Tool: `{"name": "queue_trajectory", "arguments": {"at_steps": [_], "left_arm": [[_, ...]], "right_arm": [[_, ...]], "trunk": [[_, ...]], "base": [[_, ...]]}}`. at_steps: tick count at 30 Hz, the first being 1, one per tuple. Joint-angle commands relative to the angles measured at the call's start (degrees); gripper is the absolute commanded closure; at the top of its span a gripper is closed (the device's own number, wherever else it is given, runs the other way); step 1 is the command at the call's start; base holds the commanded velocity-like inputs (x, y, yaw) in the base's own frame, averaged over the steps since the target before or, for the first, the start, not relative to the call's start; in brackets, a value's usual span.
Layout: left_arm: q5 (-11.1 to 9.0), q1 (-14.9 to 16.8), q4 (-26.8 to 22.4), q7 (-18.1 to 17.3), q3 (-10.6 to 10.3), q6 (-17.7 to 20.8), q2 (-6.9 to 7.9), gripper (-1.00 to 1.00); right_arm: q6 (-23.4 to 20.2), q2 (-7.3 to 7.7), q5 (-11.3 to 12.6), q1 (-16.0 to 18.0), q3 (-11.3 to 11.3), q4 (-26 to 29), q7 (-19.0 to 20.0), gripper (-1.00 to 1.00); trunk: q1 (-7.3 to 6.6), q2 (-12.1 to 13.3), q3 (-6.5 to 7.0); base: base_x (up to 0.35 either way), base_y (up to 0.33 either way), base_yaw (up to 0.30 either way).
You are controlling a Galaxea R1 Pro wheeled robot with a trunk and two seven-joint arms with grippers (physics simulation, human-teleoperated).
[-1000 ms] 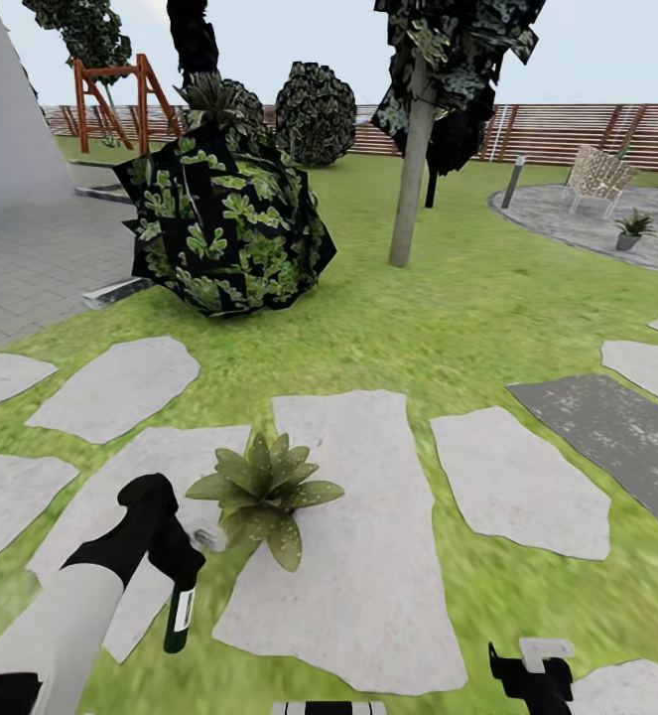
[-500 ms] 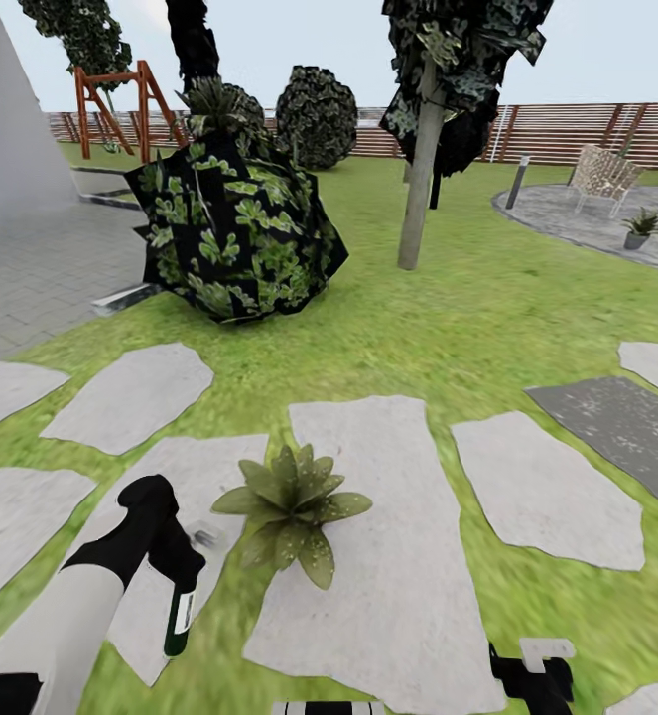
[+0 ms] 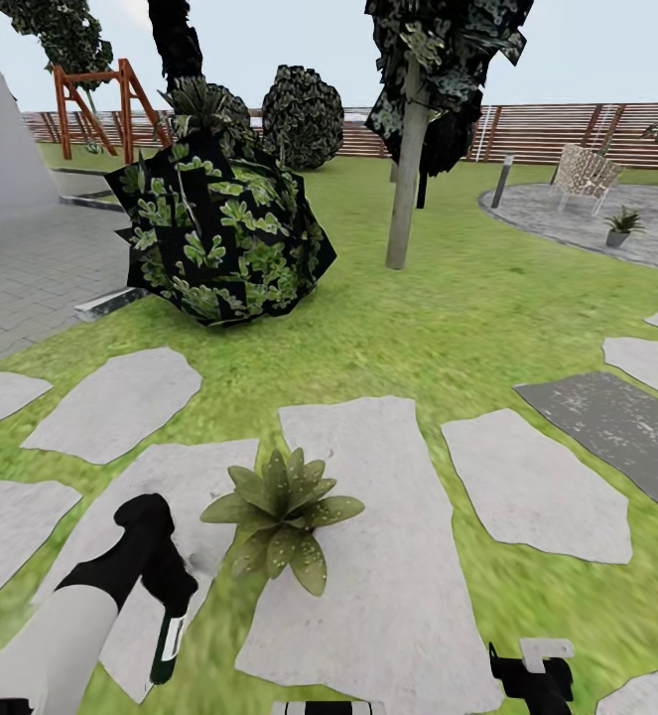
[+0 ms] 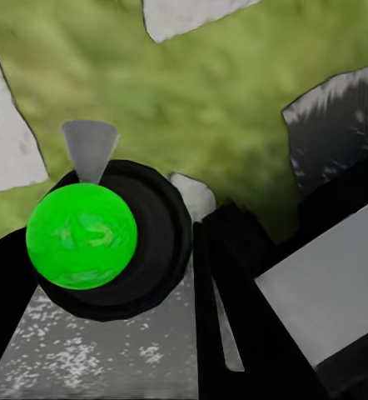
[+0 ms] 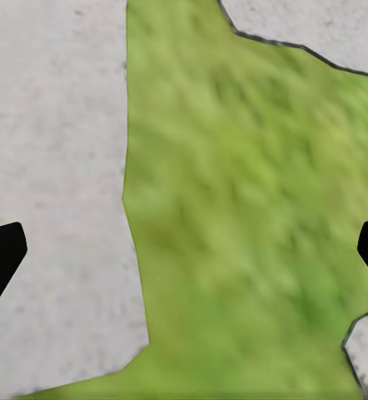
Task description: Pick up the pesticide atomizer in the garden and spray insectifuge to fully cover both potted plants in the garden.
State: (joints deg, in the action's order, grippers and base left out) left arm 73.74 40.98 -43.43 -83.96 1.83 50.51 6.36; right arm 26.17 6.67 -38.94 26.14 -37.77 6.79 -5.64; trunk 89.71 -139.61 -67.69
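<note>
While the left gripper (image 3: 167, 608) has its fingers closed round the pesticide atomizer (image 3: 166, 643), bottle hanging down beside the near potted plant (image 3: 281, 513) on a stepping stone (image 3: 368, 576), spraying is probably next, nozzle aimed at the leaves. Right gripper (image 5: 184, 250) spread wide, empty.

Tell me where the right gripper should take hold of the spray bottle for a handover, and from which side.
Grip the spray bottle by its lower body, the slim round part hanging free below the left gripper, which covers its top. Bring the right gripper, jaws wide open, in level from the robot's right, since the bottle hangs nearly upright and that side looks unobstructed.
</note>
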Motion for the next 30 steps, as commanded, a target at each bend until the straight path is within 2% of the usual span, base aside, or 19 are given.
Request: {"name": "queue_trajectory", "arguments": {"at_steps": [1,4,7,10,13,15,17,18,21,25,27,28,29,30], "left_arm": [[0.6,-1.3,-0.1,-0.5,0.3,-1.3,0.30,1.00],[0.5,-2.7,-0.4,-0.3,0.8,-3.2,0.85,1.00],[0.4,-2.7,-0.6,-0.2,0.6,-3.4,0.22,1.00],[0.5,-2.0,-0.9,-0.2,0.5,-3.3,-2.63,1.00],[0.5,-1.2,-1.0,-0.4,0.6,-2.9,-3.03,1.00],[0.5,-0.8,-1.0,-0.5,0.8,-2.8,-2.41,1.00],[0.5,-0.8,-1.0,-0.7,0.9,-2.8,-0.89,1.00],[0.2,-0.9,-1.0,-0.8,0.9,-2.9,0.80,1.00],[0.0,-1.3,-1.0,-1.0,1.0,-3.0,3.30,1.00],[-0.1,-1.3,-1.0,-1.0,0.6,-2.7,3.04,1.00],[-0.1,-0.6,-1.0,-2.3,0.6,-2.6,3.05,1.00],[0.1,0.1,-1.1,-3.5,0.5,-2.6,3.25,1.00],[0.4,2.2,-1.4,-6.0,0.5,-2.7,3.65,1.00],[1.1,4.4,-1.5,-6.0,0.4,-2.7,4.36,1.00]], "right_arm": [[0.2,0.01,-0.6,0.0,-0.3,-0.1,-0.3,-1.00],[0.2,0.01,-0.6,0.0,-0.3,-0.1,-0.3,-1.00],[0.2,0.01,-0.6,0.0,-0.3,-0.1,-0.3,-1.00],[0.2,0.01,-0.6,0.0,-0.3,-0.1,-0.3,-1.00],[0.2,0.01,-0.6,0.0,-0.3,-0.1,-0.3,-1.00],[0.2,0.04,-0.6,0.0,-0.3,-0.1,-0.3,-1.00],[0.2,0.08,-0.6,0.0,-0.3,-0.1,-0.3,-1.00],[0.2,0.09,-0.6,0.0,-0.3,-0.1,-0.3,-1.00],[0.2,0.10,-0.6,0.0,-0.3,-0.1,-0.3,-1.00],[0.2,0.10,-0.6,0.0,-0.3,-0.1,-0.3,-1.00],[0.2,0.10,-0.7,0.0,-0.3,-0.1,-0.3,-1.00],[0.2,0.10,-0.7,0.0,-0.3,-0.1,-0.3,-1.00],[0.2,0.10,-0.7,0.0,-0.3,-0.1,-0.3,-1.00],[0.2,0.10,-0.7,0.0,-0.3,-0.1,-0.3,-1.00]], "trunk": [[-0.02,0.0,-0.03],[-0.02,0.0,-0.03],[-0.02,0.0,-0.03],[-0.02,0.0,-0.03],[-0.02,0.0,-0.03],[-0.02,0.0,-0.03],[-0.02,0.0,-0.03],[-0.02,0.0,-0.03],[-0.02,0.0,-0.03],[-0.02,0.0,-0.03],[-0.02,0.0,-0.03],[-0.02,0.0,-0.03],[-0.02,0.0,-0.03],[-0.02,0.0,-0.03]], "base": [[0.000,0.000,0.000],[0.000,0.000,0.000],[0.000,0.000,0.000],[0.000,0.000,0.000],[0.000,0.000,0.000],[0.000,0.000,0.000],[0.000,0.000,0.000],[0.000,0.000,0.000],[0.000,0.000,0.000],[0.000,0.000,0.000],[0.000,0.000,0.000],[0.000,0.000,0.000],[0.000,0.000,0.000],[0.000,0.000,0.000]]}}
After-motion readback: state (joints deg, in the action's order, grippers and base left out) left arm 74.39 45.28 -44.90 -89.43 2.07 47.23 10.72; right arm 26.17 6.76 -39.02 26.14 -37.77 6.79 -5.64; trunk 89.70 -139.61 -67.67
